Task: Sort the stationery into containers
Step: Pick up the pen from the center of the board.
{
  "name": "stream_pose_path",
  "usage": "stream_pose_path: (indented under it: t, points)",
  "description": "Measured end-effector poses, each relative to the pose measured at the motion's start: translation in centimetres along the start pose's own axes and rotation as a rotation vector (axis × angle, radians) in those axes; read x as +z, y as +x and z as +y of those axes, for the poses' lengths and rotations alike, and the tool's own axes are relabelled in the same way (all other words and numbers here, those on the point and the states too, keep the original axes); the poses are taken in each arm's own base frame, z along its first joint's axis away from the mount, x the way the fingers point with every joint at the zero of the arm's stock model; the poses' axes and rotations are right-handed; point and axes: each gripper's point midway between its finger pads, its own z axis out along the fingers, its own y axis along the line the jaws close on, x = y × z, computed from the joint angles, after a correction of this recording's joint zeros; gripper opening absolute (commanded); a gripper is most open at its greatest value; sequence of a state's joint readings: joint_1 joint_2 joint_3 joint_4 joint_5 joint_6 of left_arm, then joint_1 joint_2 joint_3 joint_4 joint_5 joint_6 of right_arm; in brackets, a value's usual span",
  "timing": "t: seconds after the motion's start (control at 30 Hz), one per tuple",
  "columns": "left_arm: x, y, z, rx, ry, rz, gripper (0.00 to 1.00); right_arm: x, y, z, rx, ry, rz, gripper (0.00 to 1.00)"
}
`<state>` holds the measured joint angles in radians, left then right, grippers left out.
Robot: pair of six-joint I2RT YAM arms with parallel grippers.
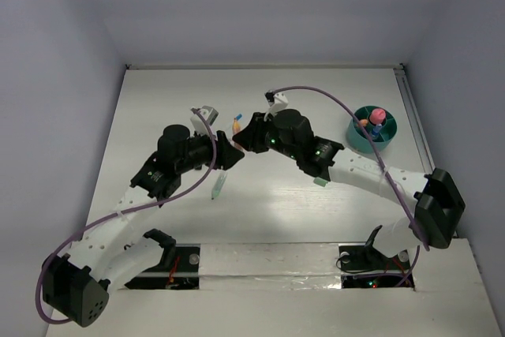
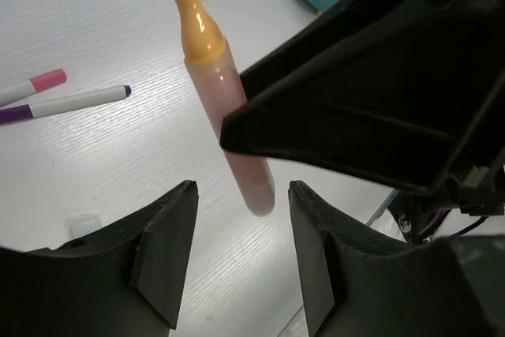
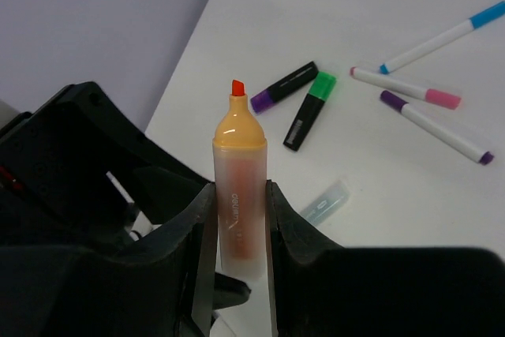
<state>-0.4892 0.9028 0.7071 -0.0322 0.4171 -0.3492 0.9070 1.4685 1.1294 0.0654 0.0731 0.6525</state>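
Right hand [image 3: 237,211] pinches an orange highlighter [image 3: 239,144]; left hand [image 2: 242,189] gapes.

Soft, bright, even light falls from above. The white table [image 1: 158,100] carries a faint sheen, with only pale, diffuse shadows under the arms [image 1: 363,171]. The walls [image 1: 276,5] take a lilac-grey cast. In the wrist views the left gripper [image 2: 241,219] looks black, underexposed and slightly soft, while the orange highlighter [image 3: 239,187] is sharp.

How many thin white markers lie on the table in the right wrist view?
3: blue-capped marker uppermost, pink-capped marker below it, purple-capped marker lowest. Others may be hidden.
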Motion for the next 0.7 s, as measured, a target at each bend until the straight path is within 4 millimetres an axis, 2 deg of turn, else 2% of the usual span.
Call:
stream_pose_path:
  t: [0.17, 0.23, 0.4, 0.43, 0.5, 0.53, 0.63, 0.67, 0.7]
  points:
    - [-0.1, -0.5, 0.0, 0.003, 0.001, -0.018, 0.36, -0.2, 0.7, 2.2, 0.026, -0.068, 0.015, 0.09]
    - [-0.2, -0.6, -0.1, 0.0, 0.002, -0.025, 0.29, -0.2, 0.7, 2.6, 0.038, -0.084, 0.016, 0.09]
    - [-0.8, -1.5, -0.6, 0.005, 0.008, -0.063, 0.18, -0.3, 0.4, 3.7, 0.066, -0.124, 0.009, 0.08]
    - [-1.0, -1.7, -0.5, 0.005, 0.001, -0.074, 0.1, -0.3, 0.3, 3.9, 0.073, -0.131, 0.006, 0.08]
    - [-1.3, -1.9, -0.4, 0.002, -0.015, -0.088, 0.01, -0.4, 0.1, 4.2, 0.079, -0.145, -0.004, 0.08]
    - [-1.4, -2.0, -0.3, 0.004, -0.02, -0.096, 0.0, -0.4, 0.0, 4.4, 0.083, -0.156, -0.013, 0.09]
    - [-1.7, -1.9, -0.3, 0.002, -0.028, -0.092, 0.0, -0.6, 0.4, 4.5, 0.094, -0.163, -0.011, 0.2]
    - [-1.8, -1.8, -0.4, 0.004, -0.026, -0.089, 0.0, -0.8, 0.4, 4.5, 0.094, -0.163, -0.012, 0.32]
    - [-1.8, -1.7, -0.5, 0.005, -0.021, -0.087, 0.0, -0.9, 0.5, 4.4, 0.095, -0.158, -0.015, 0.38]
